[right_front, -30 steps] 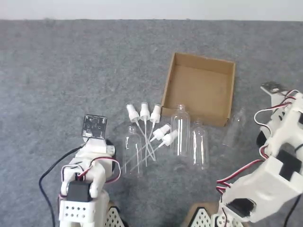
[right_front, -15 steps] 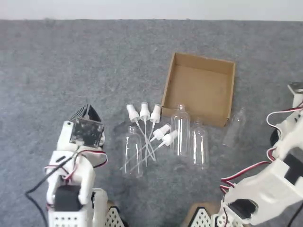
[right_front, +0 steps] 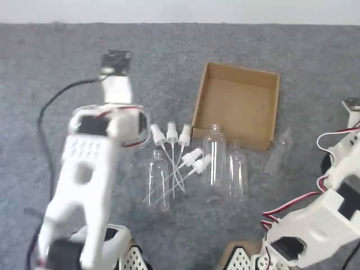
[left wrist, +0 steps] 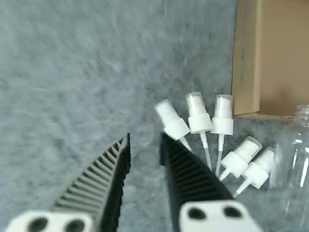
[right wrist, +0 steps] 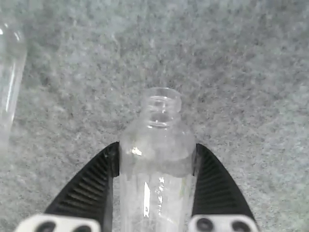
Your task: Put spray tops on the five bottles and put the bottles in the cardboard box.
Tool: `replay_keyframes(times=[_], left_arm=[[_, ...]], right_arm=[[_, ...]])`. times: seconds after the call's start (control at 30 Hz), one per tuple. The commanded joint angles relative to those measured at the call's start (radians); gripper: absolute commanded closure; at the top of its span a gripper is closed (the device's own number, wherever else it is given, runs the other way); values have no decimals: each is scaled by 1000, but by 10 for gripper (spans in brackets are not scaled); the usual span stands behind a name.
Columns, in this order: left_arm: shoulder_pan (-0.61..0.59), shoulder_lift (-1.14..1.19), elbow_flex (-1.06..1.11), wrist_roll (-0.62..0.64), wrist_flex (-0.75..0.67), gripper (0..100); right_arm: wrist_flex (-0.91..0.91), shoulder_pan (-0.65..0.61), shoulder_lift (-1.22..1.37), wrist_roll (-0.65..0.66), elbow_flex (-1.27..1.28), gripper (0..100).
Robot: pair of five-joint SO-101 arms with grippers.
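While the right claw point(right wrist: 155, 146) clamps a bottle point(right wrist: 157, 128), the left claw point(left wrist: 145, 137), jaws apart, hangs beside the tops point(left wrist: 199, 116) by the box point(left wrist: 280, 58).

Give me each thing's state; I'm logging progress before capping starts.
cardboard box: open, empty.
spray tops: loose on carpet, none fitted.
loose bottles: uncapped, lying on carpet.
held bottle: uncapped, in right gripper.
right gripper: shut on held bottle.
left gripper: slightly open, empty.

Looks like a robotics lab or hobby workshop: grey felt mat point(right_front: 50, 62) covering the table, white 3D-printed arms point(right_front: 84, 163) with loose servo wires point(right_front: 289, 203), plain pale wall point(right_front: 180, 10) behind.
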Motion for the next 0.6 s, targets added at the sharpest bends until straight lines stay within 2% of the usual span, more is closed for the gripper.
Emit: replay_keyframes(times=[0.0, 0.2, 0.57], left_arm=[[18, 135, -64, 100, -101, 855], [44, 319, -68, 229, -192, 855], [44, 476, -70, 241, -304, 854]], right_arm=[[-16, 4, -10, -9, -60, 924], [-16, 4, -12, -9, -61, 924], [-24, -7, -10, -9, -57, 924]])
